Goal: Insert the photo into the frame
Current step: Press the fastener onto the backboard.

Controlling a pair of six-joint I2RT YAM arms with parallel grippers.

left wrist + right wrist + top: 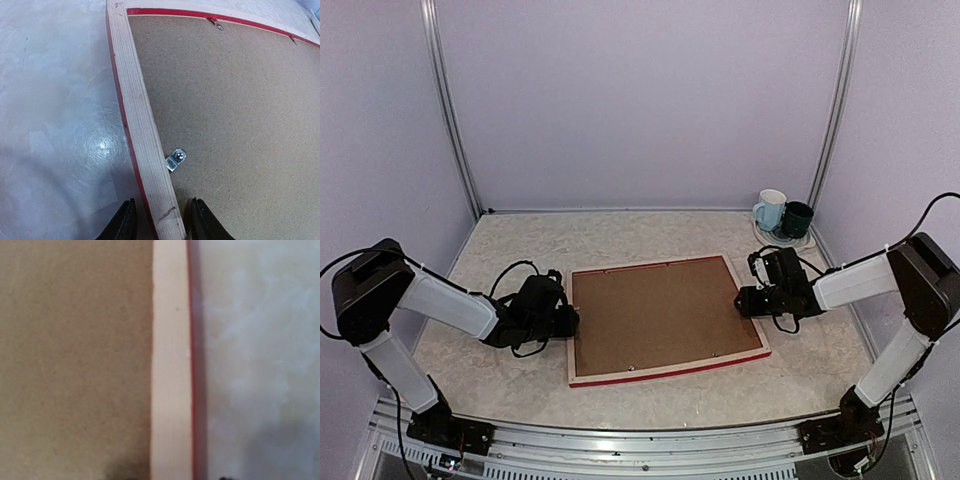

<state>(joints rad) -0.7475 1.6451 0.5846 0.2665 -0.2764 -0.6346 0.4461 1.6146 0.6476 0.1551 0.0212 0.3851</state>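
The frame (665, 372) lies face down in the middle of the table, pale wood rails up and a red edge showing. A brown backing board (660, 312) fills it, so the photo is hidden. My left gripper (566, 322) straddles the left rail (135, 110). In the left wrist view it (162, 201) is open, with a narrow gap on each side of the wood. My right gripper (742, 300) is at the right rail (170, 360). There it (172, 478) is open, its dark tips well apart on either side.
A metal turn clip (176, 159) sits on the board just ahead of my left fingers, and others line the far rail. A pale mug (771, 209) and a dark green mug (797, 218) stand at the back right corner, behind my right arm.
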